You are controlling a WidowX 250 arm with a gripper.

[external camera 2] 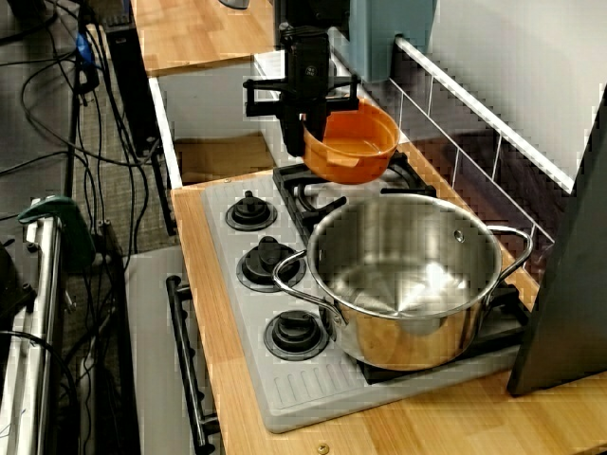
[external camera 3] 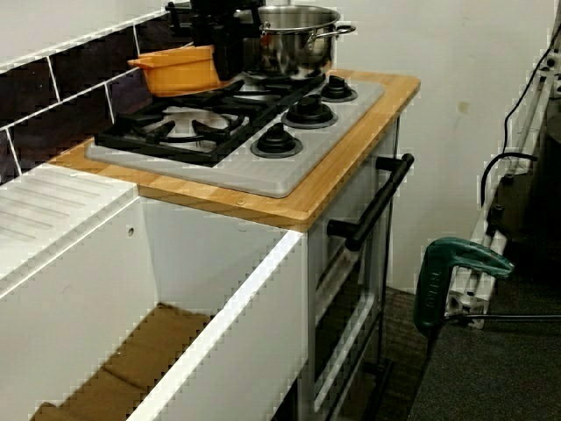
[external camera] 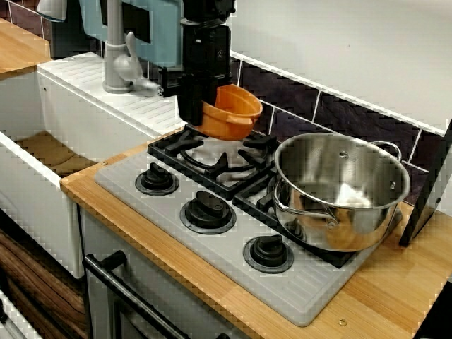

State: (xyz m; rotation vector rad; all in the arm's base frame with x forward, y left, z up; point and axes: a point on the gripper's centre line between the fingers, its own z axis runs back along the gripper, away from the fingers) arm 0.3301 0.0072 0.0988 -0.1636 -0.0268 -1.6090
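Orange bowl point(external camera: 232, 113), rim clenched in the pincer point(external camera: 200, 114), hangs tilted, mouth facing upward.

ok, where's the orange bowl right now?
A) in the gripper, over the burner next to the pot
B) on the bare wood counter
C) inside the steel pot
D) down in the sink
A: the gripper is closed on the rim of the orange bowl, which hangs tilted over the black grate, apart from the steel pot.
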